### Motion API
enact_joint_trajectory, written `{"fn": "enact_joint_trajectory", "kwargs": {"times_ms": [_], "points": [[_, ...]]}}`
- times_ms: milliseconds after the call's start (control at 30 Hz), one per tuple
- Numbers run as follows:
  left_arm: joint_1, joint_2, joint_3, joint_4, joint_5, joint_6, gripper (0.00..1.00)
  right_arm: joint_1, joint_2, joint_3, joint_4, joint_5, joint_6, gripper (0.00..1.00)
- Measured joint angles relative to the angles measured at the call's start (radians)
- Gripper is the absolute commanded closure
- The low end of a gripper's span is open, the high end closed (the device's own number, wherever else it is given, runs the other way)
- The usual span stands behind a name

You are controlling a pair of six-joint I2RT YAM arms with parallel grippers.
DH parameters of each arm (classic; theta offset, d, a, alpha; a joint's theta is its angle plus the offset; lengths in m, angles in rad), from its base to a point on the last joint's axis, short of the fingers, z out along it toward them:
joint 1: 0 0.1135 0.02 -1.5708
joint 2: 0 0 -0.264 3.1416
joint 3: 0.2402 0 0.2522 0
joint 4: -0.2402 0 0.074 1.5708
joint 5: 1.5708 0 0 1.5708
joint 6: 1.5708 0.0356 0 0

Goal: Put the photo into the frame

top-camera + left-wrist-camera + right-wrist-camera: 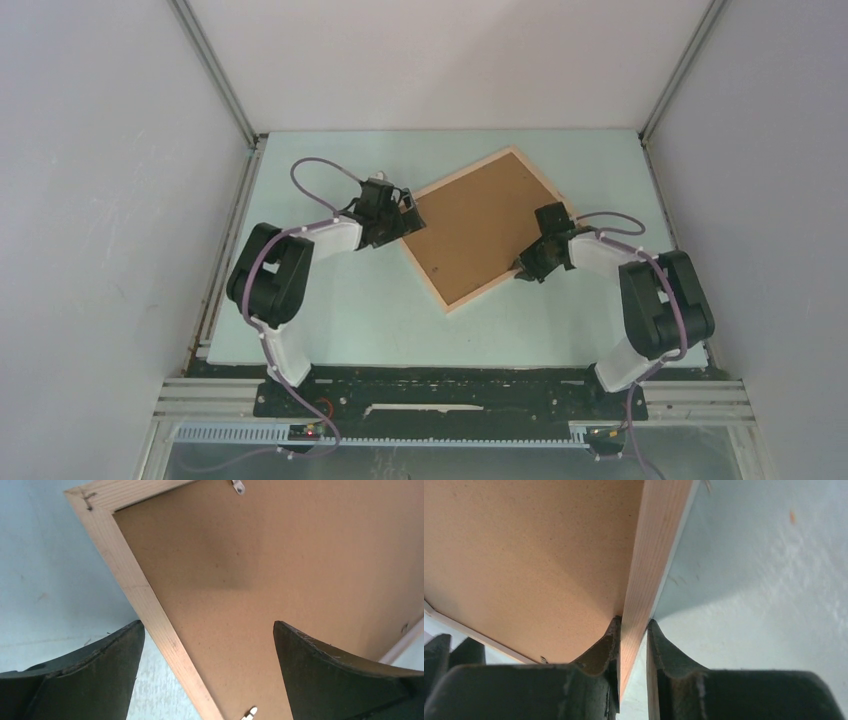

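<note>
Overhead, jaws unreadable; wrist views show right gripper point(633, 622) clamped on the wooden frame point(649, 565), left gripper point(207, 625) jaws wide above backing board point(275, 555).

Soft, even overhead light; dim shadow beside frame point(651, 555); wrist cams' foregrnd blurry

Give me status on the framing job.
Left tool open, straddling frame rail. Right tool shut on frame edge. Backing board in frame; photo not in view.
</note>
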Motion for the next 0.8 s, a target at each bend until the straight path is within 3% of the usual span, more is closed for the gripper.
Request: {"fn": "enact_joint_trajectory", "kwargs": {"times_ms": [200, 367, 433, 600, 800], "points": [[0.009, 0.067, 0.1, -0.043, 0.021, 0.034, 0.0, 0.096, -0.116, -0.12, 0.01, 0.05, 0.156, 0.9], [0.038, 0.086, 0.138, -0.07, 0.013, 0.084, 0.0, 0.194, -0.111, -0.125, 0.051, 0.075, 0.234, 0.7], [0.064, 0.086, 0.141, -0.084, 0.01, 0.093, 0.0, 0.226, -0.105, -0.125, 0.077, 0.072, 0.234, 0.57], [0.093, 0.074, 0.137, -0.084, -0.019, 0.095, 0.0, 0.291, -0.145, -0.125, 0.091, 0.062, 0.107, 0.4], [0.09, -0.043, 0.067, -0.05, -0.054, 0.098, 0.0, 0.322, -0.332, -0.134, 0.092, 0.072, -0.092, 0.34]]}}
